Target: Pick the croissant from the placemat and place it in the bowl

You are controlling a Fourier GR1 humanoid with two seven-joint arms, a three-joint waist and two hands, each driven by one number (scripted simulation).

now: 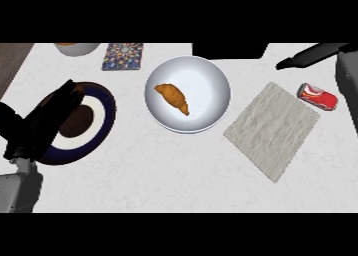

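Croissant (172, 98) in white bowl (211, 75); red can (318, 96) lettering unreadable, perhaps cola.

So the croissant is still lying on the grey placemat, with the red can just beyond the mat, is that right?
Not quite. In the head view the croissant lies in the white bowl, not on the grey placemat, which has nothing on it. The red can does lie just beyond the mat, as you said.
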